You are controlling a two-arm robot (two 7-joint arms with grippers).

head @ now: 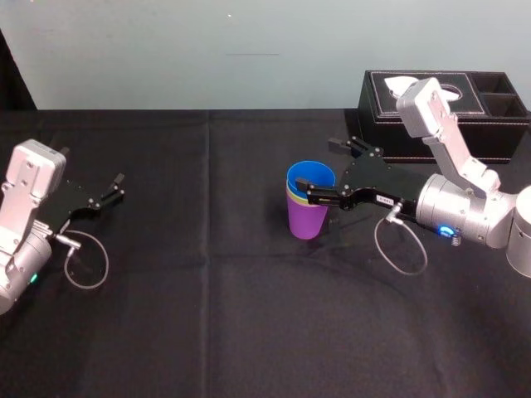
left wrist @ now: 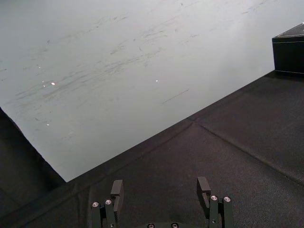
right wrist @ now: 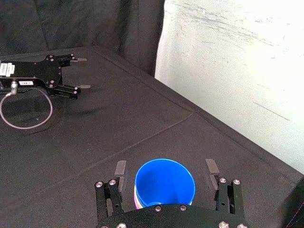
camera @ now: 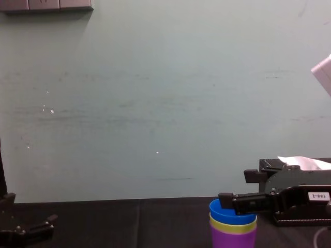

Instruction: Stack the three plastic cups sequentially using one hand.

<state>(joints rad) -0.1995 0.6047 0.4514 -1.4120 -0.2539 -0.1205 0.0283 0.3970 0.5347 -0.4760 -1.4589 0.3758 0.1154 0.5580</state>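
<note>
1. Task objects. The three plastic cups stand nested in one upright stack on the black table point(head: 207, 290), to the left of the black tissue box point(head: 390, 133) and nearer the robot than it. The purple cup point(head: 307, 217) is at the bottom, the yellow-green cup point(head: 292, 193) shows as a thin band in the middle, and the blue cup point(head: 311, 176) is on top.
2. Working pincer. The right gripper point(head: 316, 163) reaches leftward from in front of the tissue box and straddles the blue rim. It is released: in the right wrist view each of its fingers point(right wrist: 120, 172) stands clear of the cup wall.
3. Idle pincer. The left gripper point(head: 119, 187) rests far to the left of the tissue box, also spread and holding nothing.
4. Stage, as judged. Stacking looks complete; only the retreat remains.
5. Hazard A. A sideways or slanted retreat could let a finger catch the blue rim, which would tip the light stack or drag the top cup out.
6. Hazard B. The smooth, tapered walls give little grip between the cups, so a light knock could unseat one.
7. Hazard C. Pulling back towards the tissue box leaves little room, and the arm could nudge it.
8. Count. Cups: three (one purple, one yellow-green, one blue), forming one stack. Grippers: two. Tissue boxes: one.
</note>
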